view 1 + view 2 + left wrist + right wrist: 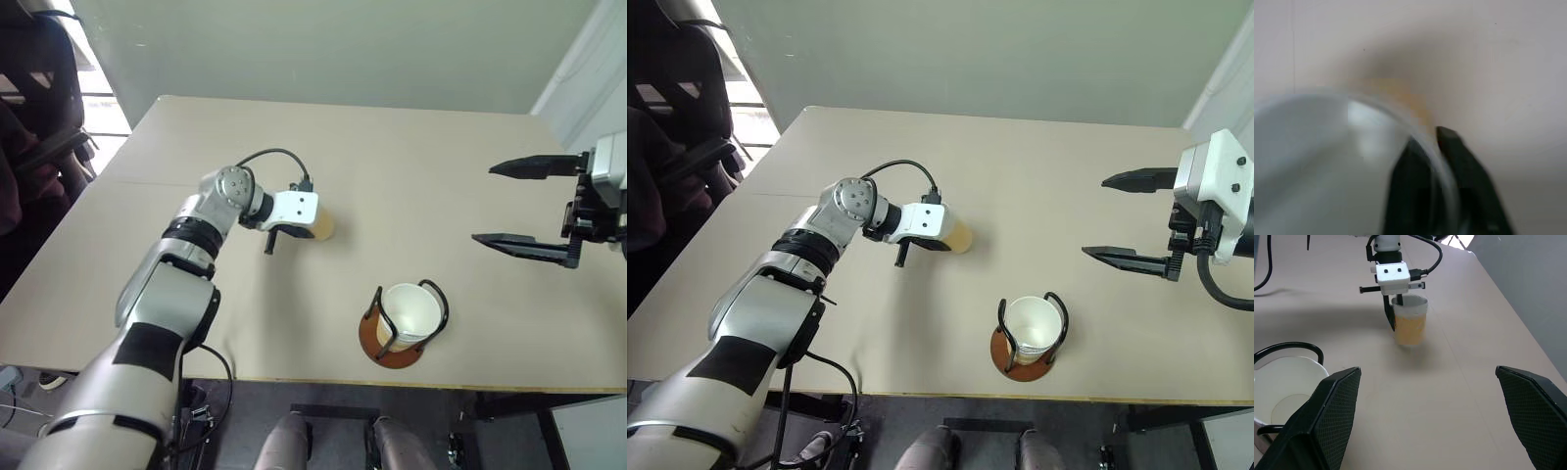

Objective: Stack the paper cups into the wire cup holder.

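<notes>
The left pincer [1392, 313] pinches the rim of a paper cup [1410, 323] standing on the desk [441, 176], mid-frame. The right pincer [529, 204], spread wide, hangs at right. Another cup [411, 311] sits in the wire cup holder [395, 328], lower middle.

Head stereo pair: both eyes look steeply down from above the near edge of the table [411, 147], the far edge at twelve o'clock. Left wrist camera: pressed close against the rim of a paper cup [1327, 147]. Right wrist camera: low over the tabletop, facing across it from some way off, sharing with the head pair that cup and the wire cup holder [404, 328].
</notes>
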Motion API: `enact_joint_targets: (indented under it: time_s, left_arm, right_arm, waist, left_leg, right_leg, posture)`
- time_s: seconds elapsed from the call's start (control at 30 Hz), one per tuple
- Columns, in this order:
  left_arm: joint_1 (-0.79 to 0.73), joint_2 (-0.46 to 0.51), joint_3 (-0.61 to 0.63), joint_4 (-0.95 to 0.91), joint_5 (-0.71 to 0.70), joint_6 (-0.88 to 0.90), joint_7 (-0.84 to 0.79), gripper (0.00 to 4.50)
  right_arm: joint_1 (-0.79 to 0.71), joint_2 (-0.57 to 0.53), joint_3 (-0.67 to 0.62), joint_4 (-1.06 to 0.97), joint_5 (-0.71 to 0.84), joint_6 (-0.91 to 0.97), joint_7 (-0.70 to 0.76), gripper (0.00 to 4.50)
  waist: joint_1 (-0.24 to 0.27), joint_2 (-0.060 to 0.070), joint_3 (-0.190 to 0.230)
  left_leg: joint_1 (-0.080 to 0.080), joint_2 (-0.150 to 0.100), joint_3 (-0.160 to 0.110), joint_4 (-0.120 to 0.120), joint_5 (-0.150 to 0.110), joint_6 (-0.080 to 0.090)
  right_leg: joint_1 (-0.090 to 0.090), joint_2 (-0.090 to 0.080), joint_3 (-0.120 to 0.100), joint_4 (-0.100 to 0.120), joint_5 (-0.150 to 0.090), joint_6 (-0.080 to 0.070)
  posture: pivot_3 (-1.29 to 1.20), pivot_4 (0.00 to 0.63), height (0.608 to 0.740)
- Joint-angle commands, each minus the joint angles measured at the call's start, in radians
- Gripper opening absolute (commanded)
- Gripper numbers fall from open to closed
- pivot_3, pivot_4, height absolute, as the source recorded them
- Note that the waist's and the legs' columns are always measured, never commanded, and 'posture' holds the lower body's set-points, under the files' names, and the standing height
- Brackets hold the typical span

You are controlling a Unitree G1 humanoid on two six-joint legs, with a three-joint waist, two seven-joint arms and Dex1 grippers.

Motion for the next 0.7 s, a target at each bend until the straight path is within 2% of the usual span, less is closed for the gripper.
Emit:
enact_joint_targets:
  time_s: [0.03,0.13,0.23,0.3,0.4,0.47,0.57,0.7]
  left_arm:
    - [-0.053,0.008,0.048,-0.014,-0.034,-0.008,-0.042,0.02]
    - [-0.105,-0.01,0.122,-0.038,-0.12,0.025,-0.143,0.02]
    - [-0.167,-0.038,0.175,-0.127,-0.267,0.097,-0.333,0.02]
    - [-0.174,-0.015,0.084,-0.321,-0.48,0.219,-0.383,0.02]
    - [-0.143,0.128,-0.131,-0.717,-0.866,0.403,-0.385,0.02]
    - [-0.144,0.193,-0.227,-0.878,-1.03,0.444,-0.385,0.02]
    - [-0.162,0.225,-0.331,-0.971,-1.131,0.438,-0.385,0.02]
    - [-0.185,0.198,-0.4,-0.969,-1.167,0.405,-0.385,0.02]
  right_arm:
    - [-0.01,-0.016,-0.034,-0.011,0.004,-0.008,-0.01,4.5]
    - [-0.013,-0.017,-0.035,-0.01,0.005,-0.008,-0.01,4.5]
    - [-0.006,-0.022,-0.044,-0.013,0.0,-0.006,-0.014,4.5]
    - [0.002,-0.027,-0.057,-0.015,-0.004,-0.004,-0.016,4.5]
    - [0.006,-0.035,-0.067,-0.011,-0.011,-0.004,-0.02,4.5]
    - [0.008,-0.043,-0.069,-0.009,-0.017,-0.007,-0.019,4.5]
    - [0.006,-0.057,-0.078,-0.002,-0.023,-0.01,-0.019,4.5]
    - [0.028,-0.064,-0.106,-0.016,-0.024,0.001,-0.025,4.5]
  waist:
    - [0.0,0.0,0.0]
    - [0.002,-0.002,0.001]
    - [0.006,-0.002,0.001]
    - [0.006,-0.002,0.001]
    - [-0.001,-0.002,0.001]
    - [-0.004,-0.001,0.001]
    - [-0.002,-0.001,0.0]
    - [0.004,-0.001,0.001]
  left_leg:
    - [0.0,0.0,0.0,0.0,0.0,0.0]
    - [0.0,0.0,0.0,0.0,0.0,0.0]
    - [-0.001,-0.001,0.0,0.0,0.0,0.0]
    - [-0.001,-0.001,0.0,0.0,0.0,0.001]
    - [-0.002,-0.001,0.002,0.0,0.0,-0.001]
    - [-0.001,0.0,0.005,-0.001,0.002,-0.004]
    - [0.0,0.0,0.008,0.0,0.002,-0.003]
    - [0.0,0.0,0.007,0.005,-0.003,0.005]
  right_leg:
    - [0.0,0.0,0.0,0.0,0.0,0.0]
    - [0.0,0.0,0.0,0.0,0.0,0.0]
    - [0.0,0.0,0.0,-0.001,0.0,0.0]
    - [0.0,-0.001,0.0,-0.001,0.0,0.001]
    - [-0.001,0.0,0.001,-0.001,0.0,0.001]
    - [-0.001,0.0,0.001,-0.001,-0.001,0.003]
    - [0.0,0.0,0.002,-0.001,-0.002,0.004]
    - [0.001,-0.002,0.004,0.0,0.001,0.006]
  posture:
    - [0.0,0.15,0.74]
    - [0.0,0.15,0.74]
    - [0.0,0.15,0.74]
    - [0.0,0.15,0.74]
    - [0.0,0.15,0.74]
    - [0.0,0.15,0.74]
    - [0.0,0.15,0.74]
    - [0.0,0.15,0.74]
